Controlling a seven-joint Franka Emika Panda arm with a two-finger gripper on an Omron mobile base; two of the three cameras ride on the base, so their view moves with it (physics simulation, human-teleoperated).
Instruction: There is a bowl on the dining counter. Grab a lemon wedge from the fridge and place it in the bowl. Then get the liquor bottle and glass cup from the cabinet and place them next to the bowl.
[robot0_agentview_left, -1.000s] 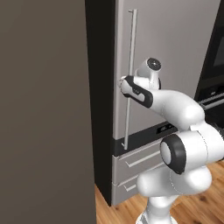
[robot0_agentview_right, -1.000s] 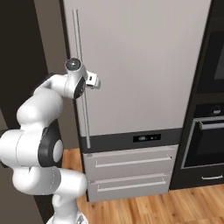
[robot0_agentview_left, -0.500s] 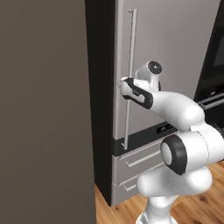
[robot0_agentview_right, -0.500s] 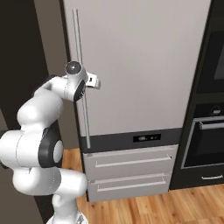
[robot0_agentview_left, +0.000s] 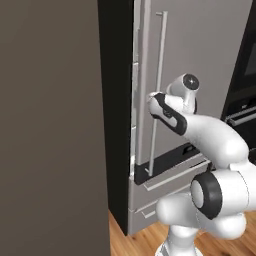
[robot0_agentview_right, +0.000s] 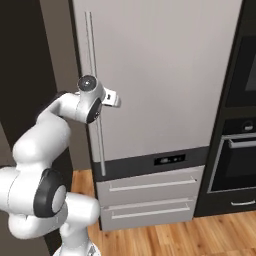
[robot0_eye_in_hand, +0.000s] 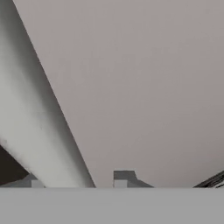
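**Pulling the fridge door open by its bar handle**

The gripper (robot0_agentview_left: 153, 100) sits at mid-height on the long vertical handle (robot0_agentview_left: 156, 95) of the fridge (robot0_agentview_right: 165, 75); in the hand view the pale bar (robot0_eye_in_hand: 39, 131) runs slantwise between the two fingertips (robot0_eye_in_hand: 124, 177), so the claw looks pinched on the handle rather than spread wide. In the left base view a pale gap shows along the door's handle-side edge, so the door appears just cracked.

The lemon wedge, as the task tells it, is inside the fridge, behind this door; the drawers (robot0_agentview_right: 150, 195) below stay out of the job.

To do this step well, as I judge it: keep the pinch firm but let the bar turn a little in the fingers; draw back along an arc about the hinge on the far side, not straight out, or the bar may slide free; hold the hand at the same height so it does not ride up or down the bar; swing the door wide enough to leave a clear reach to the shelves; let go only once the door rests open; mind the dark wall panel (robot0_agentview_left: 50, 125) just beside the fridge.
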